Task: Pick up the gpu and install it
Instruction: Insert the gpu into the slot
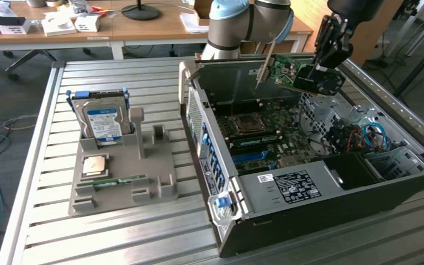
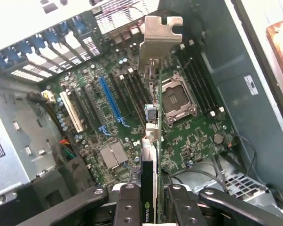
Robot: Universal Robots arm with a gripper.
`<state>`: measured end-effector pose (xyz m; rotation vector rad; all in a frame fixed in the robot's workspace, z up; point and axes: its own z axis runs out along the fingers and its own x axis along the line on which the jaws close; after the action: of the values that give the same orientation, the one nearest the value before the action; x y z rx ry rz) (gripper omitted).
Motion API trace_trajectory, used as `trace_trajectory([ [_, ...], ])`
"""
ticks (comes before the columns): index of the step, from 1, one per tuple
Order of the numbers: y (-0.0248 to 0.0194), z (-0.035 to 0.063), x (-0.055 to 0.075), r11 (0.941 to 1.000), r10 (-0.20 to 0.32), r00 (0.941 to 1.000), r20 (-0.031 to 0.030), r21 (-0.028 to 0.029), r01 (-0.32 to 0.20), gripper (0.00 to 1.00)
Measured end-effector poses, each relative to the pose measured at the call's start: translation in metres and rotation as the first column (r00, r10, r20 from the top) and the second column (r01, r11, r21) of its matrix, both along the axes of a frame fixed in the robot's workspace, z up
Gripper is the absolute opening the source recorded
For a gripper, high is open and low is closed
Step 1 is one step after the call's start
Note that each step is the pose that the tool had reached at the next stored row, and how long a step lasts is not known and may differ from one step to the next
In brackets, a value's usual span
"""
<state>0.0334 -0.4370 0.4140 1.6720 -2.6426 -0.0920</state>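
Now the hand (image 1: pixel 317 69) pinches the gpu (image 1: pixel 286 69), held above the far end of the open computer case (image 1: pixel 322 221); pickup looks done, and seating likely calls for aligning its edge with a motherboard slot (image 2: pixel 111 101).

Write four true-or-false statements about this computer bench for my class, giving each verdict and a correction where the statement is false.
1. The jaws hold the graphics card above the open computer case. True.
2. The graphics card is seated in a slot. False: it hangs clear above the motherboard.
3. The hard drive stands upright in the grey holder. True.
4. The grey holder sits inside the computer case. False: it sits on the table beside the case, toward the exterior view's left.
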Motion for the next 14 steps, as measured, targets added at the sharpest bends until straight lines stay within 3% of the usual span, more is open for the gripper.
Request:
trace_trajectory([
  [7, 0.0003, -0.0002, 0.0, 0.9957, 0.092, 0.9957, 0.0, 0.0, -0.092, 0.26],
  [14, 0.0005, -0.0002, 0.0, 0.9844, 0.176, 0.9844, 0.0001, 0.0001, -0.176, 0.26],
])
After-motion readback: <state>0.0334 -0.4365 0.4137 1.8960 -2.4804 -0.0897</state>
